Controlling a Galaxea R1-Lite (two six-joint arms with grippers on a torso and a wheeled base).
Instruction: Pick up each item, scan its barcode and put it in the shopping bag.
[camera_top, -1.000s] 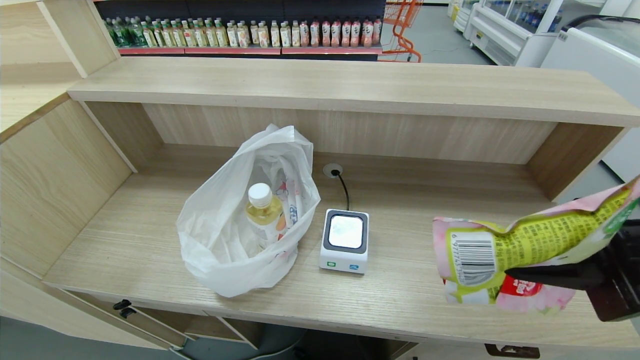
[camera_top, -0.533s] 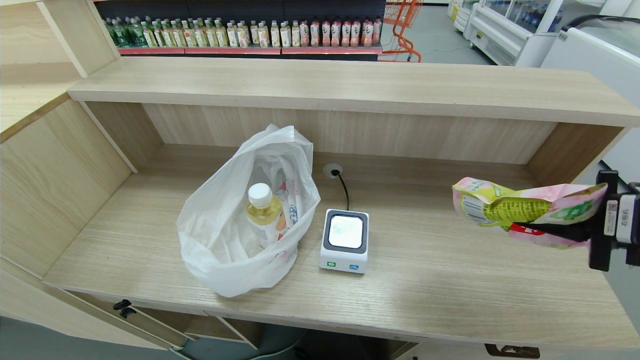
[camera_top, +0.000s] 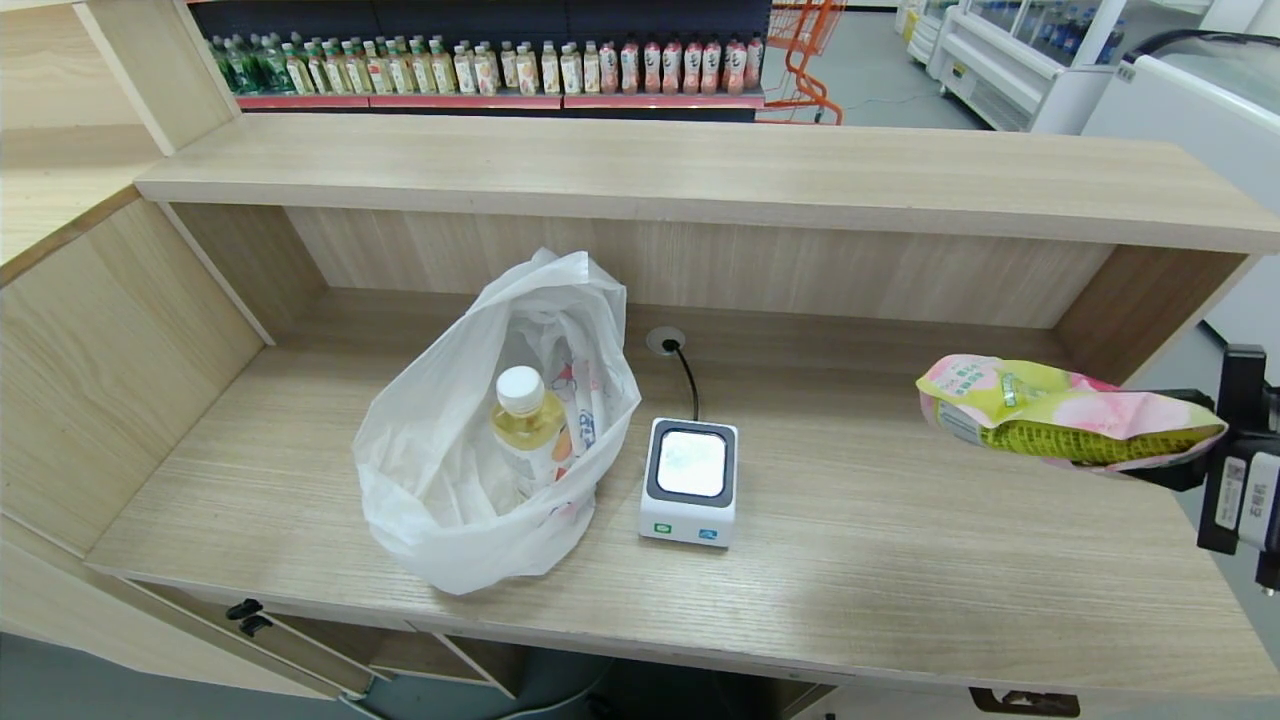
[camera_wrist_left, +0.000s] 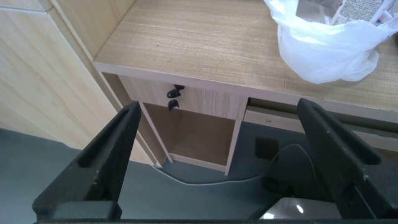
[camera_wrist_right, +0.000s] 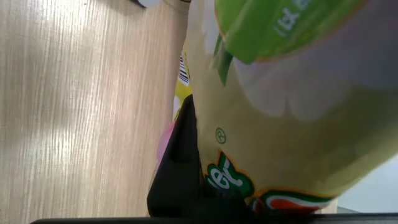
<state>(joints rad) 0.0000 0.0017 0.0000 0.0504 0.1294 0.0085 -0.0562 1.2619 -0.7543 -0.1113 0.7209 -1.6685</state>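
Above the right end of the bench (camera_top: 900, 570), a pink-and-green snack pouch (camera_top: 1060, 412) hangs in the air, lying roughly level and well apart from the scanner (camera_top: 690, 480) and the shopping bag (camera_top: 440, 500). It looks like a light, puffy foil packet: soft and crinkly, easy to dent and slick on its printed faces. The flat sealed end is therefore probably the safest place to take it, with a firm pinch but no squeeze on the air-filled middle. The right hand (camera_top: 1175, 462) does much that, clamped on the pouch's outer end at the bench's right edge, so that most of the packet juts free toward the scanner. In the right wrist view one dark finger (camera_wrist_right: 180, 168) presses flat against the pouch (camera_wrist_right: 280, 93). A sliver of barcode (camera_wrist_right: 184, 68) shows near the free end, apparently on the face turned toward the bench. That arm reaches in from the right, its wrist held about level and clear of the wood. The scanner sits face up near the middle of the bench, just beside the bag. The bag stands open and already holds a capped bottle (camera_top: 525, 415) of pale drink. Low off the front left of the bench, the left hand (camera_wrist_left: 217, 162) hangs with its fingers spread wide and nothing between them, pointing forward and only slightly down.
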